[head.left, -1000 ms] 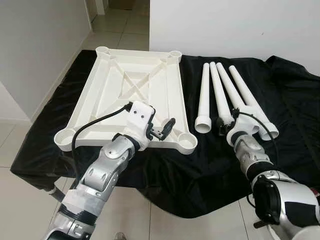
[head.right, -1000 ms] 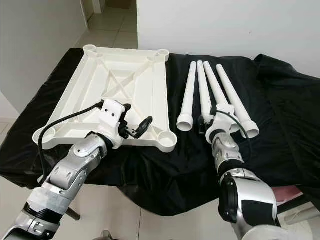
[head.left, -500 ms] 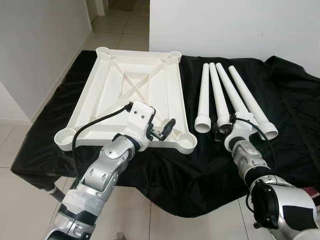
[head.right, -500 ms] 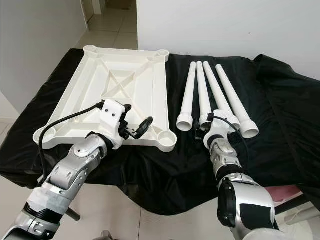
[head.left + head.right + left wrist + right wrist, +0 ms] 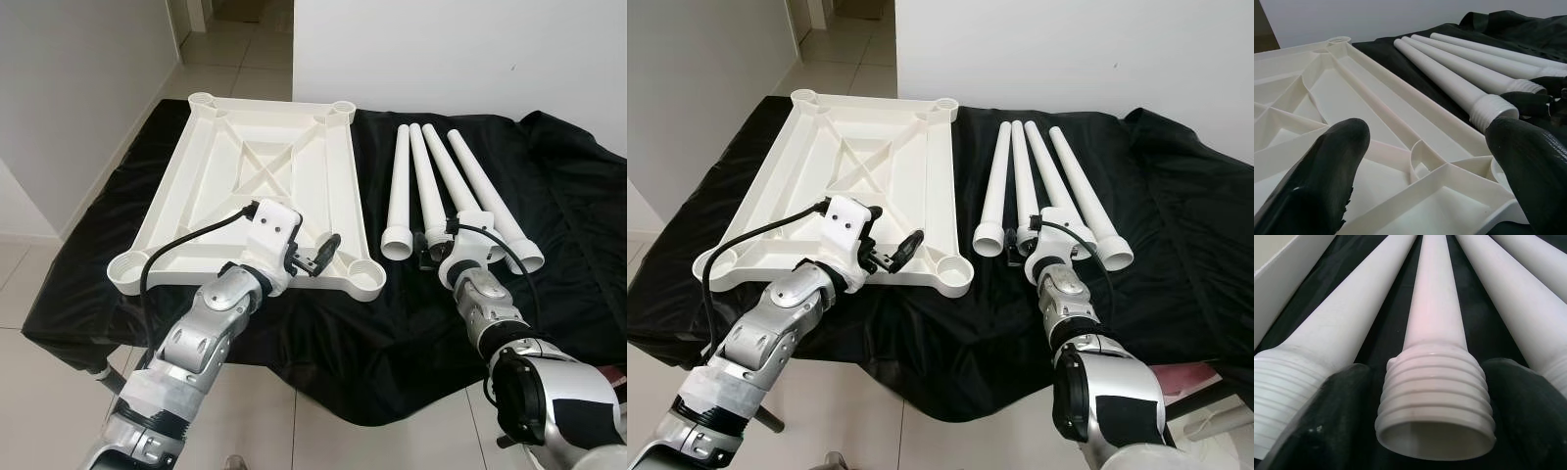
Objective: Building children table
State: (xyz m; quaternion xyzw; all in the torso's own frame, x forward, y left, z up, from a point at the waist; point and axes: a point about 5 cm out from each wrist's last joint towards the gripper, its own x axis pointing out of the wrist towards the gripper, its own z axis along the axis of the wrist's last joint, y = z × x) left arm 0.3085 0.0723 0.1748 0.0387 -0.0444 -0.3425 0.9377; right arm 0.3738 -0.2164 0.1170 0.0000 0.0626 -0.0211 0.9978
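The white moulded plastic tabletop [image 5: 257,186] lay upside down, ribs up, on the black cloth-covered table [image 5: 392,323], a round leg socket [image 5: 364,273] at each corner. Just beside it lay four white tapered plastic legs [image 5: 431,186] with threaded ends toward the robot. The right gripper [image 5: 1430,431] straddled the threaded collar of the second leg from the tabletop [image 5: 1436,391], one black finger [image 5: 1322,416] on each side, spread and not yet closed on it. The left gripper [image 5: 321,253] hovered over the tabletop's near edge close to the near right socket, fingers parted, holding nothing. Judged step: grasping the first leg. To do it well, the fingers should close squarely just behind the thread, leaving the thread free, while the left gripper steadies the tabletop against sliding.
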